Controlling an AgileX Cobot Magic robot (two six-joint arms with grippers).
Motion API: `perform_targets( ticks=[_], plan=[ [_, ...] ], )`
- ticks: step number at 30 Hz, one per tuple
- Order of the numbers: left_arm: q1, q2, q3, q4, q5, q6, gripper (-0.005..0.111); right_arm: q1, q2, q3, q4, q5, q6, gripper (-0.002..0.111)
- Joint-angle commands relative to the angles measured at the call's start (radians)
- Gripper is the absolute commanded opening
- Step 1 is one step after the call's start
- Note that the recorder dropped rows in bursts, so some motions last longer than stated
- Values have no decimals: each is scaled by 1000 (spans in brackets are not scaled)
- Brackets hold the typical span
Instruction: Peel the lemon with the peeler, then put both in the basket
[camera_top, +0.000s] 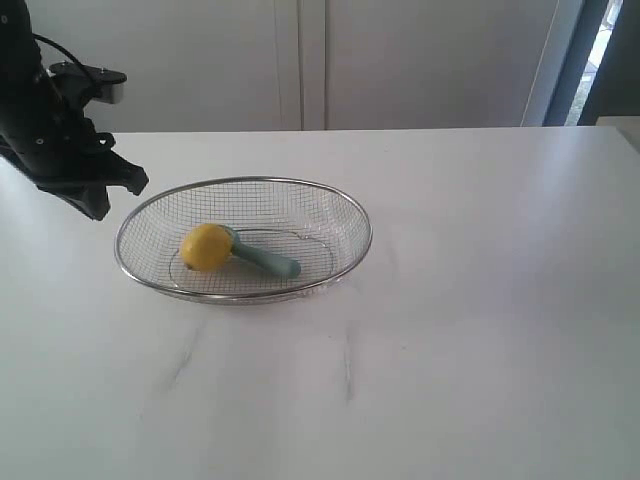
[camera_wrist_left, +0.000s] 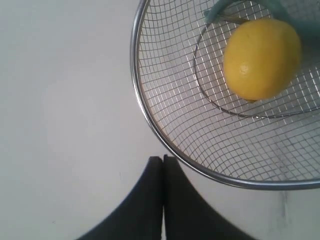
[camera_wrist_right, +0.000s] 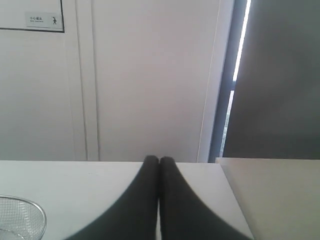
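White table (camera_top: 420, 400) in front. On it one basket (camera_top: 300, 205) holding one lemon (camera_top: 206, 246) and one peeler (camera_top: 268, 259), which lies against the fruit. Left gripper (camera_wrist_left: 163, 160) has its fingers pressed together and empty, just outside the rim. Right gripper (camera_wrist_right: 159, 161) also shut and empty, but high above the table (only its own wrist view shows it).

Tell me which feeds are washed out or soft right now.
Exterior view: hazy, soft shadows, yet lemon, peeler and basket read clearly. Left wrist view: table washed white, left gripper a dark silhouette. Right wrist view: window strip blown out, right gripper featureless black.
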Motion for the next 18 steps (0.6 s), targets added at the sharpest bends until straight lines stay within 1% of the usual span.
perform_targets(
  ticks=[1,16,18],
  plan=[
    [4,-11,-4,-7,8,-4,0,-8,-58,91,1,-31,-8,0],
    [4,-11,-4,-7,8,-4,0,-8,-246,513,1,-31,-8,0],
    [4,-11,-4,-7,8,-4,0,-8,-273,557,1,-69,-8,0]
  ],
)
